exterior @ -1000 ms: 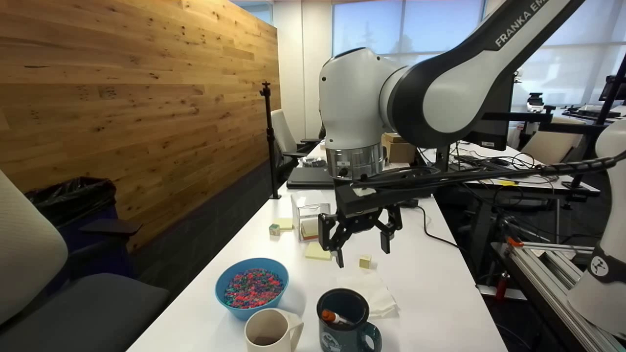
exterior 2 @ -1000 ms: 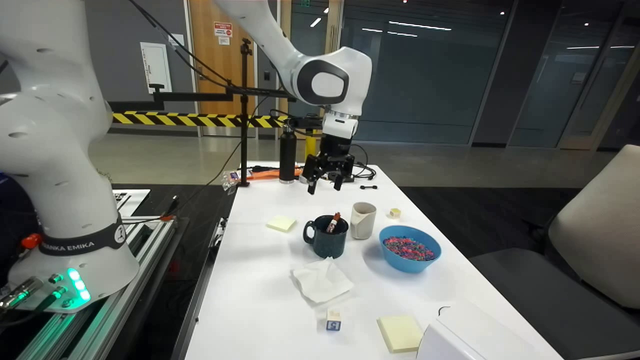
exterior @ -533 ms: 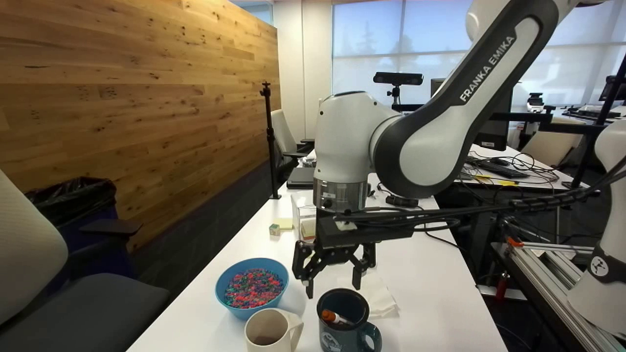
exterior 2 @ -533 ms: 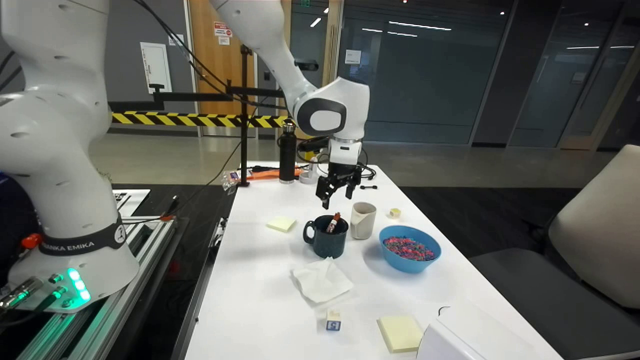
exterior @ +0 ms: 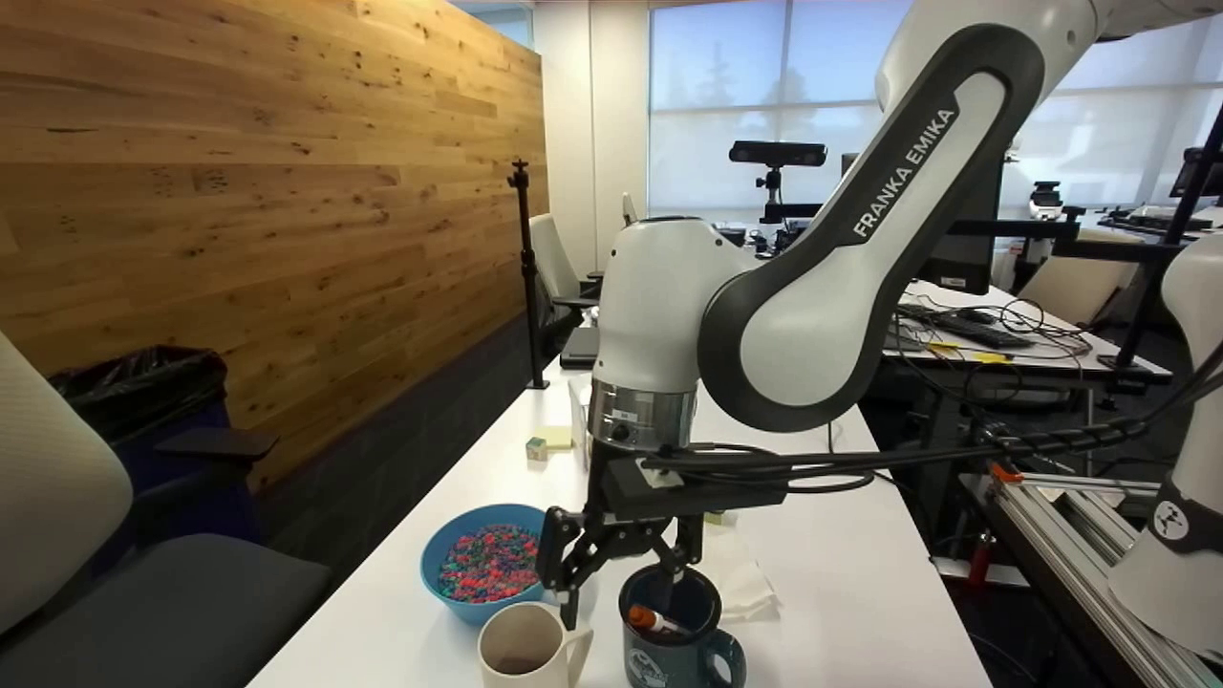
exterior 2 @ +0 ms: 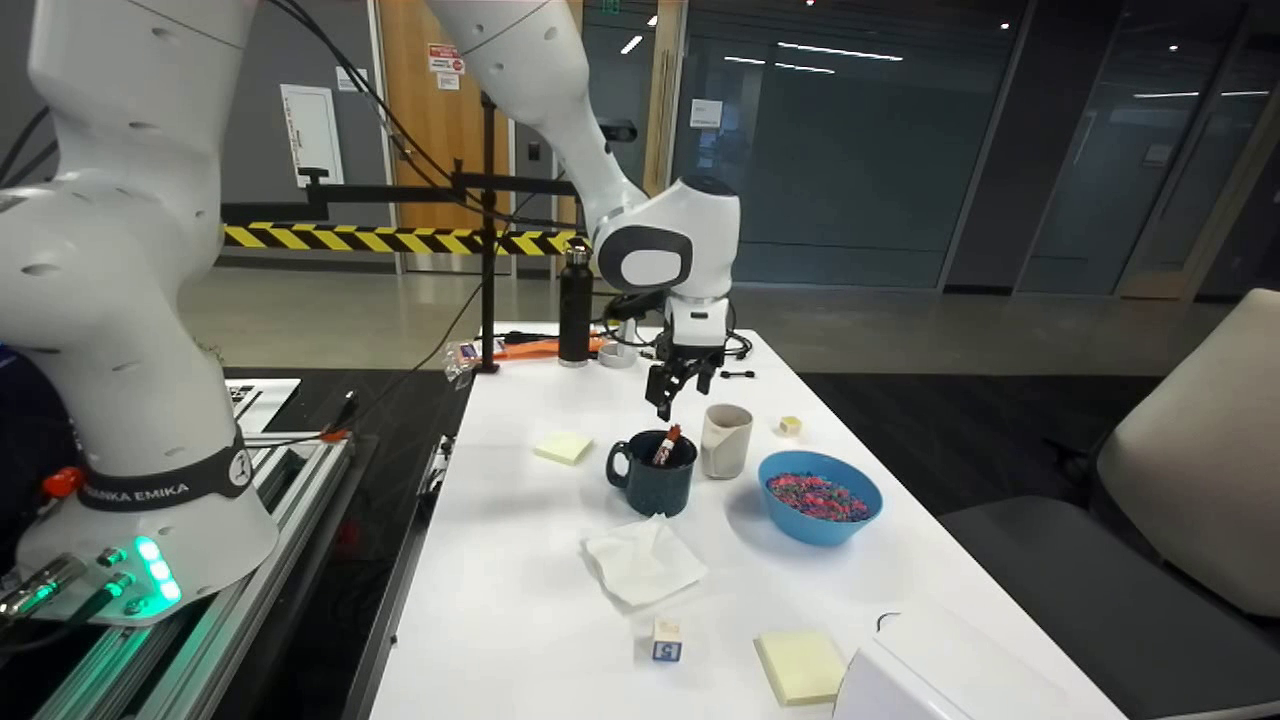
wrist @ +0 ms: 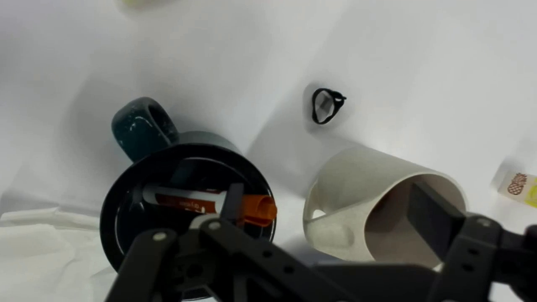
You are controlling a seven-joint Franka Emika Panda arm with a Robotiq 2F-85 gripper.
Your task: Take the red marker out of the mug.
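Looks like the approach to me: the hand hangs wide (nothing in it) and should next centre over the red marker in the mug.

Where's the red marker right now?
In the wrist view, the red marker leans inside the dark mug at left, its orange end toward the pale cup.

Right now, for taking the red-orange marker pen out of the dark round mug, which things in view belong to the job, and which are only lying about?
For the job:
red-orange and white marker pen
dark round mug
open black gripper

Only lying about:
cream handled cup
round blue bowl
creased white paper napkin
tall black bottle
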